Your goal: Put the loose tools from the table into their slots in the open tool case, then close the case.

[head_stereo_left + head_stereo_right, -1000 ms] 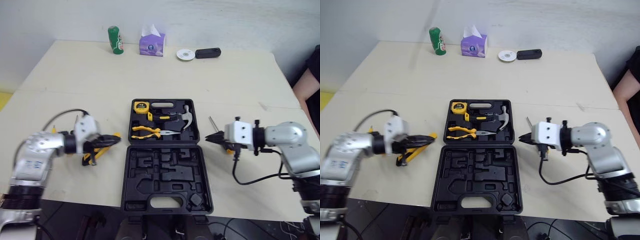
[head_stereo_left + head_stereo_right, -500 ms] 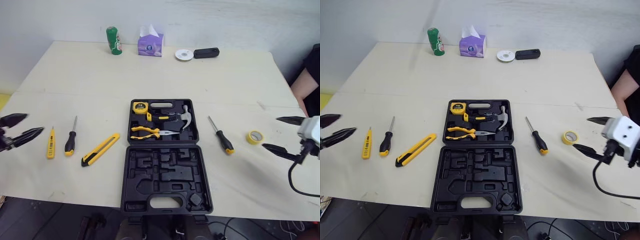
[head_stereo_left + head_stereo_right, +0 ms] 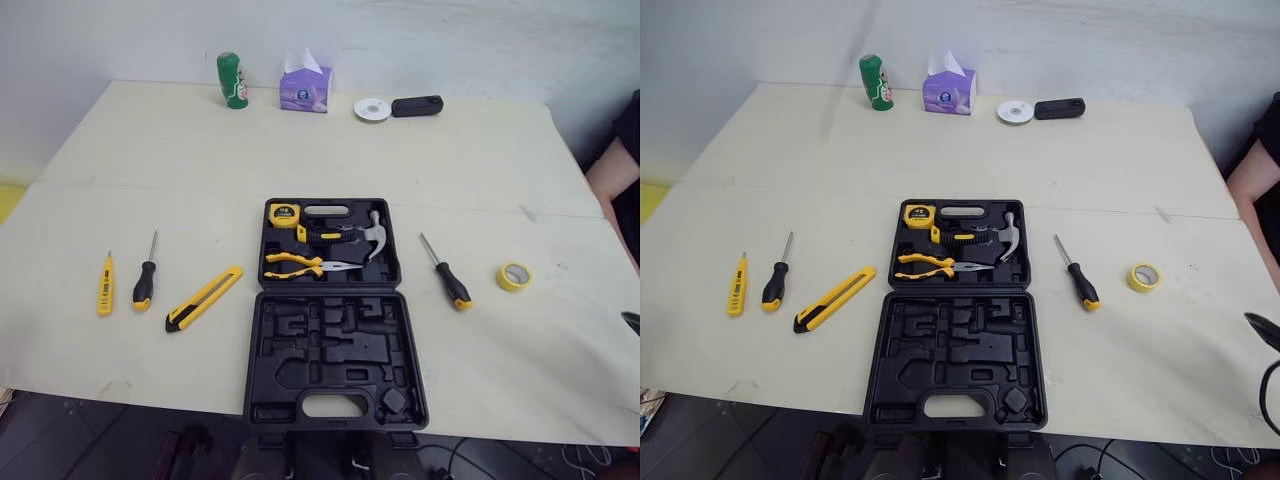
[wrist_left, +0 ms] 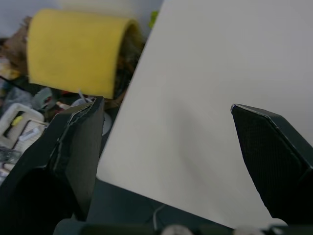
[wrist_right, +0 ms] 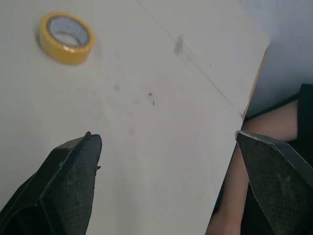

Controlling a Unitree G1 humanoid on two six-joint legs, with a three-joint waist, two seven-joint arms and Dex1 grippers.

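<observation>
Both pincers have swung farther out to the sides since a moment ago. My left pincer (image 4: pixel 166 110) hangs wide open over the edge of the tabletop (image 3: pixel 1060 160), and my right pincer (image 5: pixel 165 136) is wide open too, holding nothing, near the yellow tape roll (image 5: pixel 66 37). The tool case (image 3: pixel 955 340) lies open in the middle, with a small yellow screwdriver (image 3: pixel 736 284), a black screwdriver (image 3: pixel 773 283) and a yellow knife (image 3: pixel 834 299) loose on its left, and another screwdriver (image 3: pixel 1080 284) and the tape on its right.
</observation>
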